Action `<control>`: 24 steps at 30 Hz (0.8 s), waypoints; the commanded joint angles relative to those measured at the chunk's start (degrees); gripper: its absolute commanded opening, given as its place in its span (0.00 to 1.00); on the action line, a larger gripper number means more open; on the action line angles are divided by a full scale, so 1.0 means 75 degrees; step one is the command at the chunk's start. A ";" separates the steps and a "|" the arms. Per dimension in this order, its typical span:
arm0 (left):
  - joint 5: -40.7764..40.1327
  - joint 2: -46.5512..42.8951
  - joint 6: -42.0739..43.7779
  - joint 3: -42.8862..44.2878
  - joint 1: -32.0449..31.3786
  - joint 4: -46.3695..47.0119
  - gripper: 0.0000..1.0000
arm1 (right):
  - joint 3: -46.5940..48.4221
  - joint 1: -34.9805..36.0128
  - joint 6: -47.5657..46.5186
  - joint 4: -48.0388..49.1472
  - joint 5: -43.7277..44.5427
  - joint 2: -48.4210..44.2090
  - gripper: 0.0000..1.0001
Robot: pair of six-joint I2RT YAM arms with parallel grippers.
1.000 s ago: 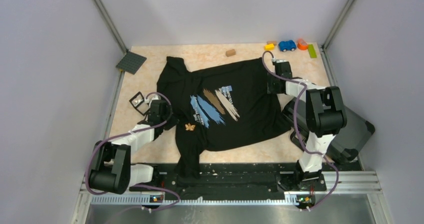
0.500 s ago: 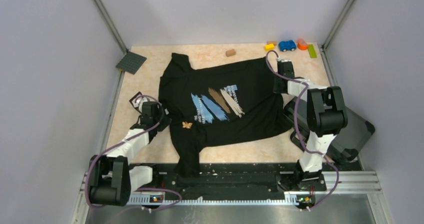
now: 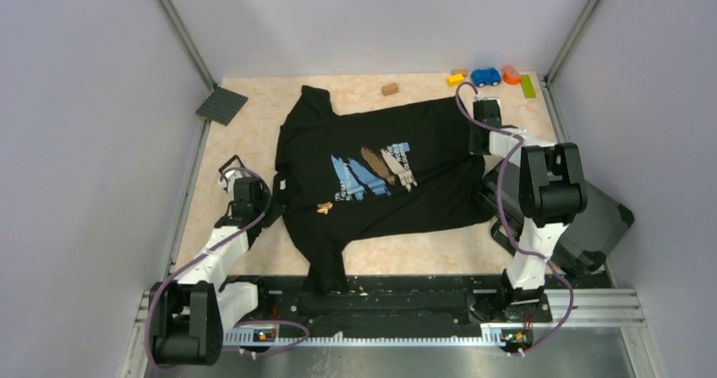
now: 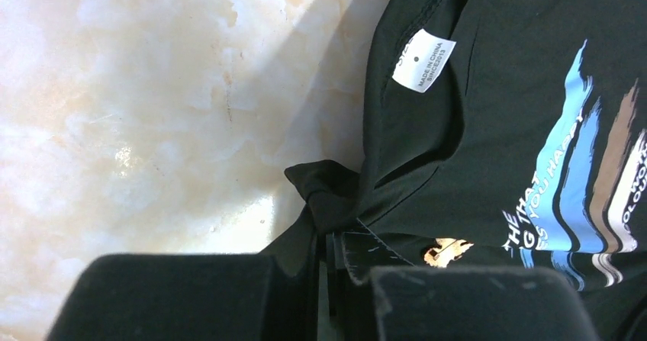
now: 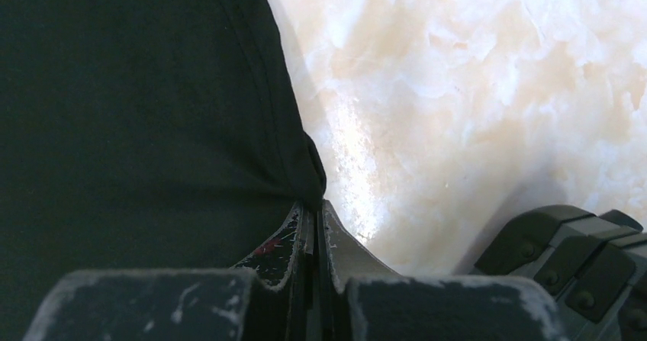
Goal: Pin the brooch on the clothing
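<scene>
Black limp T-shirt (image 3: 406, 188) spread flat from above, tiny light brooch (image 3: 324, 208) on its chest; at left wrist, left gripper (image 4: 333, 238) clamped on bunched fabric; at right wrist, right gripper (image 5: 314, 219) pinching the hem, probably firmest hold on soft cloth.

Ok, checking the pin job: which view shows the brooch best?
Left wrist: the brooch looks largest there, on the shirt beside the blue print, just above the left hand. Top external shows a tiny orange speck; right wrist, nothing of it.
</scene>
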 commanded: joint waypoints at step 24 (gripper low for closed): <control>0.0988 0.1864 0.1982 0.3787 -0.1159 -0.0365 0.76 | -0.1212 0.3946 0.1165 -0.0302 -0.1566 -0.4129 0.52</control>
